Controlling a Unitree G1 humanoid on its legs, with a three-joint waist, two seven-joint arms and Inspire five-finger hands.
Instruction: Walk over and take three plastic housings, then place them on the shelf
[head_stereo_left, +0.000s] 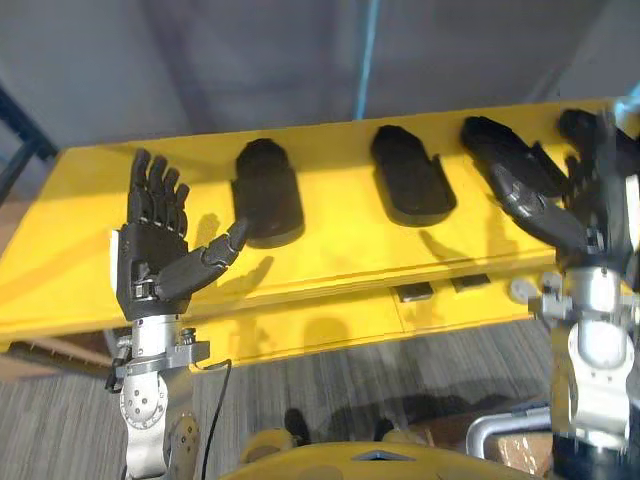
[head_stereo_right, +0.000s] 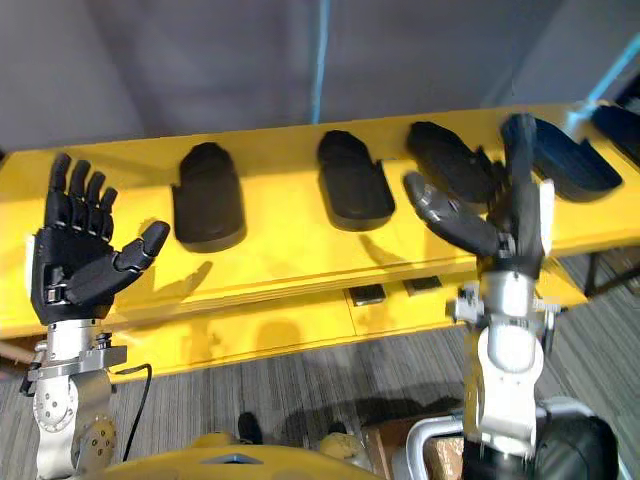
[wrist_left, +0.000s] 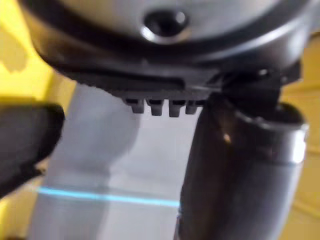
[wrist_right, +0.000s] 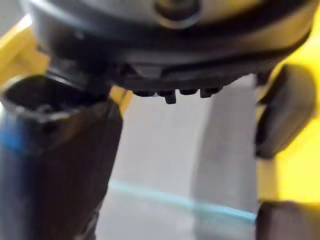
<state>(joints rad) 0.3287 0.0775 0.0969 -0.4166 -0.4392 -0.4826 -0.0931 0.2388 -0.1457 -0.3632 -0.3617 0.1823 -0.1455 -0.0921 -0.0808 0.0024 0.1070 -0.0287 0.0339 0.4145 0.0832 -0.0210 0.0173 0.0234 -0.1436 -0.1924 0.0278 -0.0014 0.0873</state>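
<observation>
Table (head_stereo_right: 280, 260): black housings (head_stereo_right: 353, 178) lie in a row mid-table. Your left hand (head_stereo_right: 75, 265): spread, empty, above the left end. Your right hand (head_stereo_right: 510, 228): fingers straight, empty, above the right end.

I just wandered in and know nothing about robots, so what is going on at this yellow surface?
A humanoid robot stands at a long yellow shelf where black plastic housings lie in a row. Its left robot hand is raised with fingers spread beside the leftmost black housing, holding nothing. Its right robot hand is open too, in front of a housing further right; whether it touches it is unclear. Nothing is picked up yet.
</observation>
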